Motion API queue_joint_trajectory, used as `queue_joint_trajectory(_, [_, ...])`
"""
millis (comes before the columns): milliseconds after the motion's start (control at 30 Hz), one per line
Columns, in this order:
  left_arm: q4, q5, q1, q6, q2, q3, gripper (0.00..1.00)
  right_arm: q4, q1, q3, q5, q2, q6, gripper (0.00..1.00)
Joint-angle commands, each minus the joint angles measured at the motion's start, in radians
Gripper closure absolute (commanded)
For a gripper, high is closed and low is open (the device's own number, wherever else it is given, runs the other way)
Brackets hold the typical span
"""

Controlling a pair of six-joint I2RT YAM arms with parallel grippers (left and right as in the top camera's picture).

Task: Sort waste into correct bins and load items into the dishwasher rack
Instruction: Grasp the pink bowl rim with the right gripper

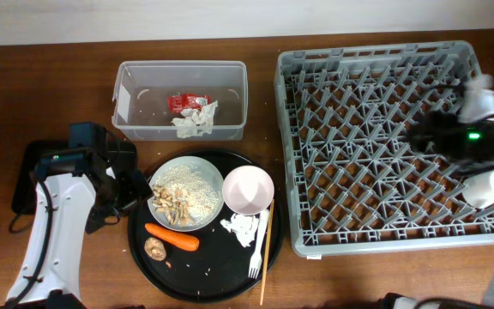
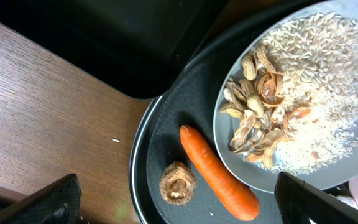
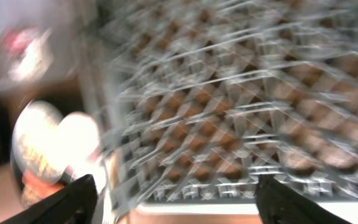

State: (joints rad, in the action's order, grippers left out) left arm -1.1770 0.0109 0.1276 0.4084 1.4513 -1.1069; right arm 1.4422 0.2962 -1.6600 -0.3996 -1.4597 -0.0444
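Note:
A round black tray (image 1: 144, 257) holds a grey plate (image 1: 186, 193) of rice and peanut shells, a white bowl (image 1: 248, 190), an orange carrot (image 1: 171, 237), a brown round scrap (image 1: 154, 248), crumpled tissue (image 1: 243, 228), a white fork (image 1: 258, 249) and chopsticks (image 1: 267, 249). My left gripper (image 2: 178, 202) is open and empty above the tray's left edge, with the carrot (image 2: 219, 175) and scrap (image 2: 177, 183) between its fingers' span. My right gripper (image 3: 173, 199) is open and empty over the grey dishwasher rack (image 1: 384, 146); its view is blurred.
A clear plastic bin (image 1: 181, 99) behind the tray holds a red wrapper and crumpled paper. A black bin (image 1: 33, 176) lies at the left, partly under my left arm. The rack fills the right half of the wooden table.

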Motion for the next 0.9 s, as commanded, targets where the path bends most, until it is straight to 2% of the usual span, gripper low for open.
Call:
queue_joint_trajectory(0, [0.003, -0.007, 0.006, -0.013, 0.006, 0.006, 0.01, -0.009, -0.262, -0.003, -0.027, 0.006, -0.056, 0.18])
queue_joint_trajectory(133, [0.003, -0.007, 0.006, -0.013, 0.006, 0.006, 0.01, -0.051, -0.583, -0.003, 0.122, -0.065, -0.052, 0.17])
queue_joint_trajectory(233, [0.003, -0.007, 0.006, -0.013, 0.006, 0.006, 0.01, -0.062, -0.724, -0.003, 0.128, -0.166, -0.053, 0.18])
queue_joint_trajectory(333, [0.003, -0.007, 0.006, -0.013, 0.006, 0.006, 0.01, -0.087, -0.799, -0.003, 0.128, -0.283, -0.053, 0.17])
queue_joint_trajectory(533, [0.003, -0.007, 0.006, -0.013, 0.006, 0.006, 0.01, -0.155, -0.839, -0.002, 0.134, -0.475, -0.053, 0.19])
queue_joint_trajectory(700, [0.002, -0.007, 0.006, -0.013, 0.006, 0.006, 0.01, -0.241, -0.84, 0.001, 0.165, -0.565, -0.051, 0.2])
queue_joint_trajectory(867, [0.002, -0.007, 0.006, -0.013, 0.006, 0.006, 0.01, -0.258, -0.84, 0.001, 0.196, -0.64, -0.041, 0.21])
